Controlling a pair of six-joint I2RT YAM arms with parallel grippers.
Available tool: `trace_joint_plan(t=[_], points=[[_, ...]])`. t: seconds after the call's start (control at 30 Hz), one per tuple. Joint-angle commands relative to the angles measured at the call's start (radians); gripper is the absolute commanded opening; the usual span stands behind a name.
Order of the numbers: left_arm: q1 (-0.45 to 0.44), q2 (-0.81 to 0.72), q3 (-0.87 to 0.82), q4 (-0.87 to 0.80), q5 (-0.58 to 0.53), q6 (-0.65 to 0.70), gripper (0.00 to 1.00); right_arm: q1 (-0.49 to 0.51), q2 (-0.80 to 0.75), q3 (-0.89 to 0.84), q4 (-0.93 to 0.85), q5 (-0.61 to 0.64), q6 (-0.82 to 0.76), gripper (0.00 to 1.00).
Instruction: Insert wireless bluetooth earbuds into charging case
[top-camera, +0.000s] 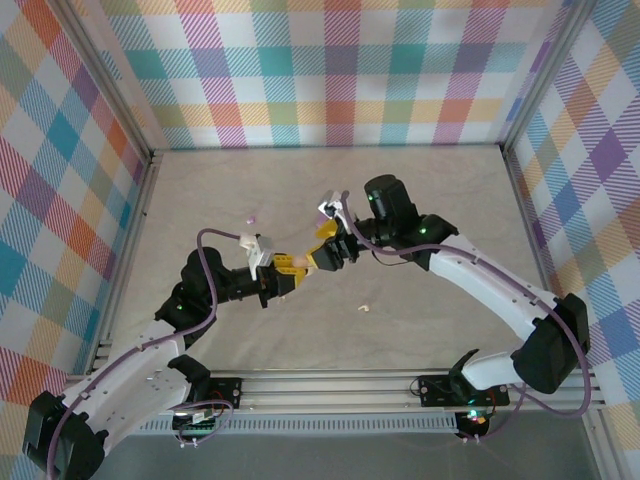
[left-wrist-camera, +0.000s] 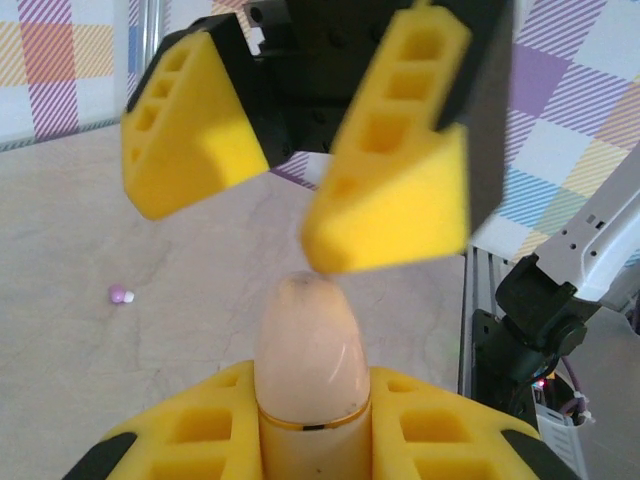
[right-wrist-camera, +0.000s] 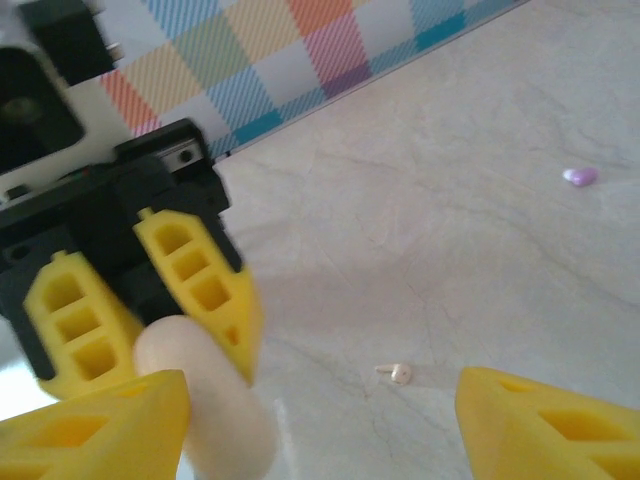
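The left tool (left-wrist-camera: 312, 425) is clamping the lower part of a cream charging case (left-wrist-camera: 305, 340) and presenting it, rounded end up, at the bottom centre of the left wrist view. The case's lid seems shut. The right tool (left-wrist-camera: 255, 225) is hovering just above that rounded end with its jaws spread, gripping nothing. By my judgement the case-opening step is in hand. The next move is calling for the right tool to pinch the lid and lift it while the left is bracing the body.

The buds are lying on the worktop (top-camera: 450, 200). In the overhead view a purple earbud (top-camera: 250, 217) is sitting left of centre and a cream-white earbud (top-camera: 365, 308) lower, right of centre. Both are well apart from either tool.
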Motion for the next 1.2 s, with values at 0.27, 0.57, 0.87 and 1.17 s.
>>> trace_joint_plan(t=[0.27,0.57,0.87,1.17], points=[[-0.007,-0.004,0.012,0.125,0.017,-0.003,0.00,-0.028,-0.052,-0.072,0.056,-0.156,0.003,0.70],[-0.007,0.017,0.028,0.142,0.044,-0.019,0.00,-0.028,-0.005,-0.049,0.040,-0.246,-0.020,0.70],[-0.007,0.011,0.023,0.094,0.015,-0.002,0.00,-0.029,-0.063,-0.080,0.107,-0.230,0.030,0.70],[-0.007,0.028,0.014,0.137,0.008,-0.006,0.00,-0.029,-0.102,-0.138,0.121,-0.212,0.046,0.71]])
